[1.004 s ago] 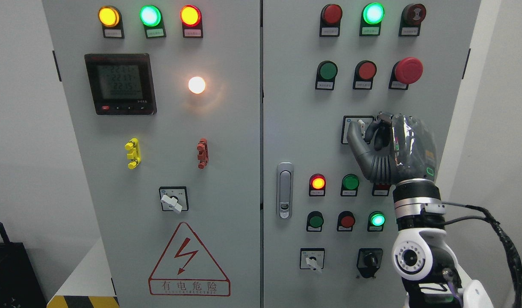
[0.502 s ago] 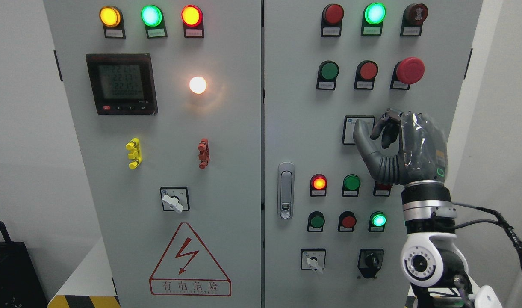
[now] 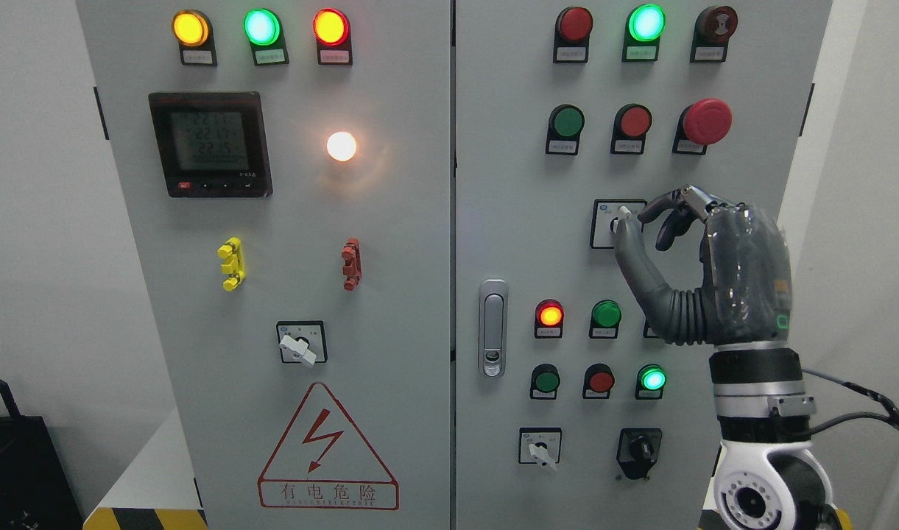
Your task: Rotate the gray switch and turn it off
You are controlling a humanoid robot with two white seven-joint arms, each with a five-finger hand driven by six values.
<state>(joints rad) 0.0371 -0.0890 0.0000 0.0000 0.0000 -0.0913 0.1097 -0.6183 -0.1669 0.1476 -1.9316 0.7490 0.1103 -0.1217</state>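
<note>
Grey metal cabinet [image 3: 390, 294] is filling the view with its two doors. My right hand [image 3: 703, 269] is rising in front of the right door, near its right edge. My thumb and fingertips [image 3: 651, 212] are pinching the gray switch [image 3: 617, 221], which is sitting below the red mushroom button [image 3: 707, 121].

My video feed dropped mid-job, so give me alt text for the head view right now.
The robot's right hand is raised against the right cabinet door, thumb and fingertips pinched at the gray switch. Red and green buttons and lamps surround it, with a red mushroom button above. The left door carries a lit digital meter.
</note>
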